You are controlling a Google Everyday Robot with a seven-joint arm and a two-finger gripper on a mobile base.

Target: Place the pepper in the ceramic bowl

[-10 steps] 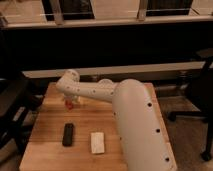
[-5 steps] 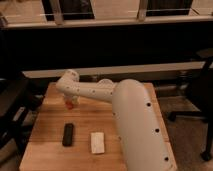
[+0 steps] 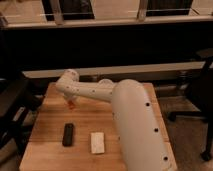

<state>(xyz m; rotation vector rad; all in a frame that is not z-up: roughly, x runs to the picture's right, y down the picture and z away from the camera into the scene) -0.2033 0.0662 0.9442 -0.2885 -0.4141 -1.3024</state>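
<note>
The pepper point(image 3: 72, 104) is a small red-orange bit at the far left of the wooden table point(image 3: 47, 150). My gripper point(image 3: 69, 99) is at the end of the white arm, right over the pepper and touching or nearly touching it. The arm itself covers most of the table's right half. The green ceramic bowl does not show; it is hidden or out of view. A pale translucent cup point(image 3: 104, 82) peeks out just behind the arm at the table's far edge.
A black rectangular block point(image 3: 68, 134) and a white rectangular block point(image 3: 97, 142) lie side by side on the near part of the table. Dark chairs stand to the left point(image 3: 12, 112) and right point(image 3: 202, 100). A long dark counter runs behind the table.
</note>
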